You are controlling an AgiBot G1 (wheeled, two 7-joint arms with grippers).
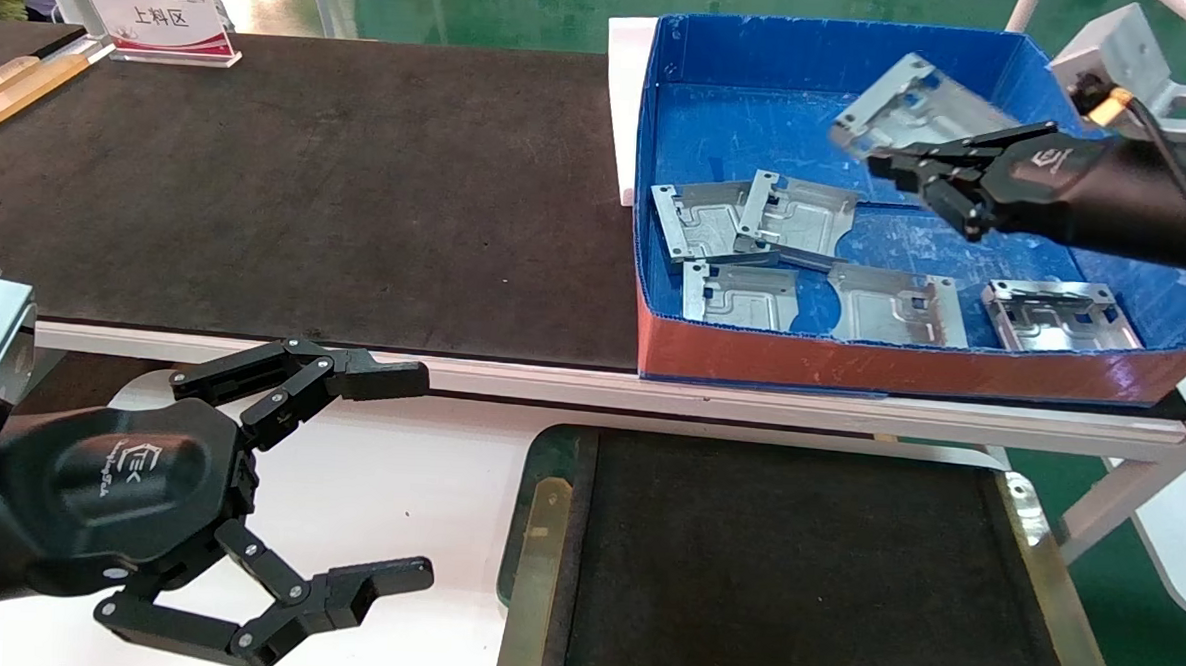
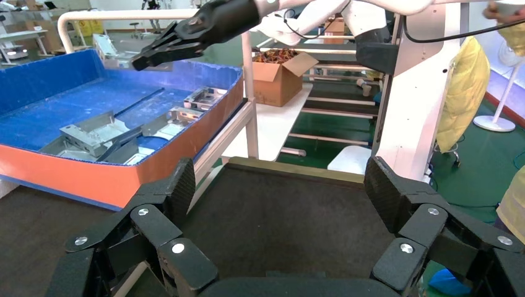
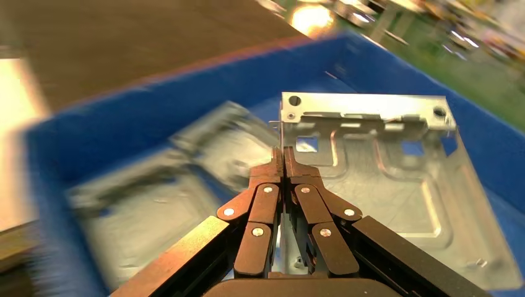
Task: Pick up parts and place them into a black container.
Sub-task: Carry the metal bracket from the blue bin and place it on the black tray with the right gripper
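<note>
One silver-grey part [image 1: 913, 105] hangs tilted above the blue box [image 1: 966, 49], with my right gripper [image 1: 876, 165] shut on its edge. In the right wrist view the fingers of the right gripper [image 3: 283, 151] pinch the part [image 3: 384, 173] by its rim. Several more parts [image 1: 740, 294] lie on the box floor, two of them overlapping. The black container [image 1: 534, 531] sits in front of the box, below the table edge, with a bare matte floor. My left gripper [image 1: 423, 471] hovers open just left of the container, and in the left wrist view the left gripper [image 2: 280, 185] holds nothing.
A dark mat [image 1: 309, 181] covers the long table left of the blue box. A white sign [image 1: 161, 19] stands at its far left corner. A white surface [image 1: 397, 465] lies under the left arm. A cardboard box [image 2: 282, 77] and frame posts stand beyond.
</note>
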